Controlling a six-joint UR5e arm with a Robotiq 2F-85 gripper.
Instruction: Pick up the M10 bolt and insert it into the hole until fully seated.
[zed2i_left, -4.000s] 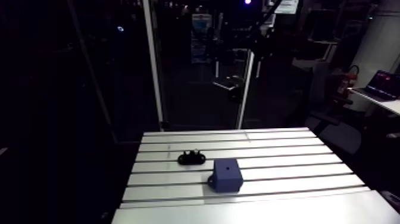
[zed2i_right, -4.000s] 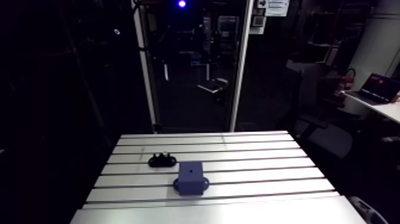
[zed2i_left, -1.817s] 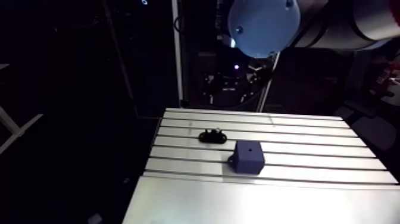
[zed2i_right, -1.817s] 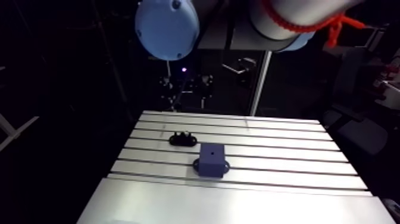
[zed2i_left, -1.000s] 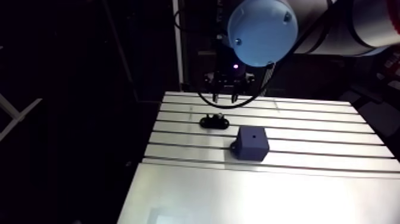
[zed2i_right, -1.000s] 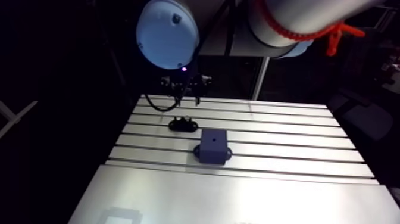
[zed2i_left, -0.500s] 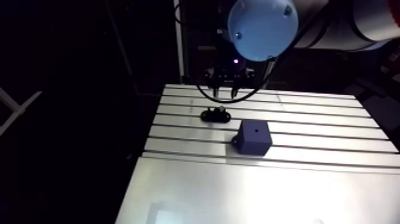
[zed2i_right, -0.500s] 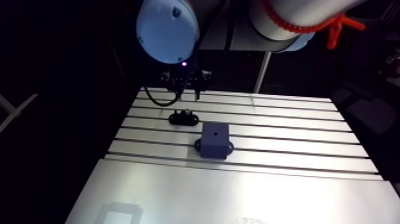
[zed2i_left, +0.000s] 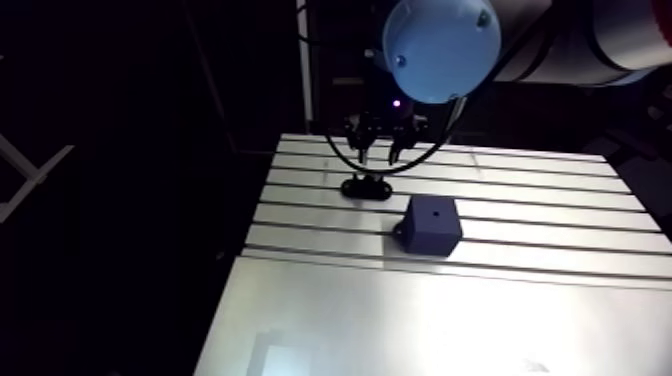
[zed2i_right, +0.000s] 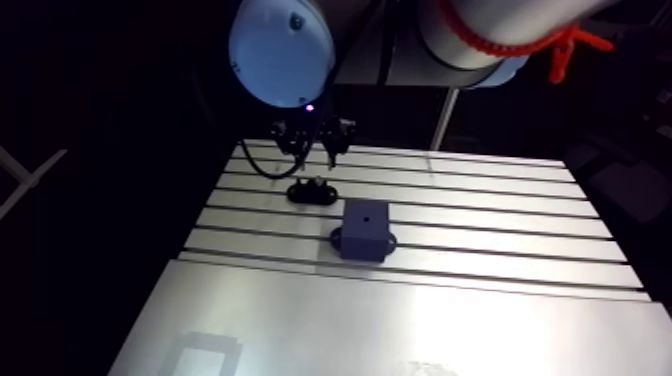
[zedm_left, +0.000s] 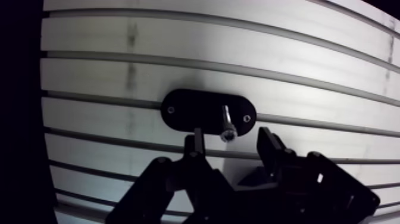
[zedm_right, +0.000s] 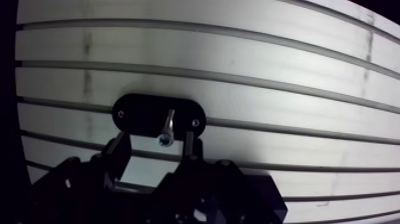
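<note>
- The M10 bolt (zedm_left: 225, 122) is a slim, bright silver metal pin. It has a plain shank and a small round head that catches the light.
- It stands upright in a black oval holder plate (zedm_left: 190, 110), which has 2 small bright screws, 1 near each end. The bolt is closer to 1 of those screws than to the other.
- The bolt's head is up above the holder, and its shank points down to the black plate.
- My black 2-finger gripper (zedm_left: 231, 136) hangs above the holder with its fingers spread apart and gripping nothing.
- In the wrist view the bolt's head shows in the gap between my fingertips, with light table visible on both sides of it.
- A dark blue square block (zed2i_left: 433, 223) stands near the holder but apart from it. At least 1 table slot runs between them.
- The block has a small round hole (zed2i_left: 434, 211) in the middle of its top face and a little foot tab at its base.
- Everything rests on the pale slotted aluminium table (zed2i_left: 540, 215), whose long dark grooves run parallel between flat ribs.
- In the arm view, the part of the table nearest the camera is a broad smooth strip with a bright sheen.
- In the wrist view a faint dark smudge crosses several ribs of the table ahead of the holder.
</note>
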